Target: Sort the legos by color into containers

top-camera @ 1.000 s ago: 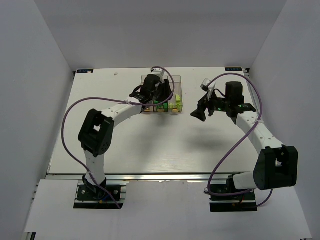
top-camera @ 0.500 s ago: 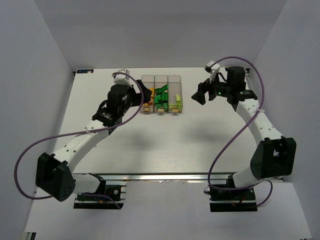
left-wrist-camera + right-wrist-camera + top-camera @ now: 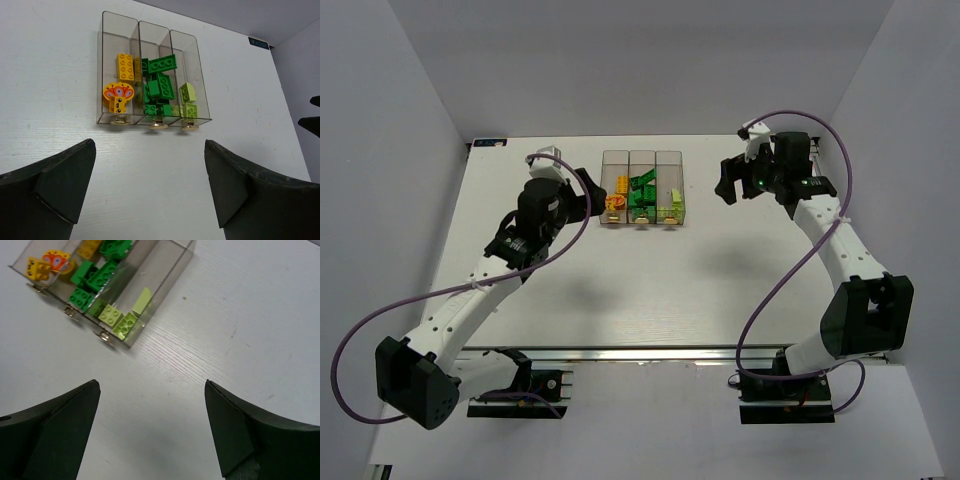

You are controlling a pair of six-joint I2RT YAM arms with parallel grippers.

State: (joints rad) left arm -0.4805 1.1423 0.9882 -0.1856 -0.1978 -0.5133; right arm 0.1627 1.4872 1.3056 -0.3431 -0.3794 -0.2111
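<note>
Clear-plastic rectangular bins (image 3: 642, 157), three joined in a row, lie far-centre on the white table (image 3: 650, 290), long axes pointing away from the arms. Orange bricks (image 3: 125, 67), bright green bricks (image 3: 161, 82) and pale yellow-green bricks (image 3: 187, 93) sit one colour per bin. Left gripper (image 3: 150, 145), nearer, and right gripper (image 3: 151, 384) flank them, both spread, empty.
</note>
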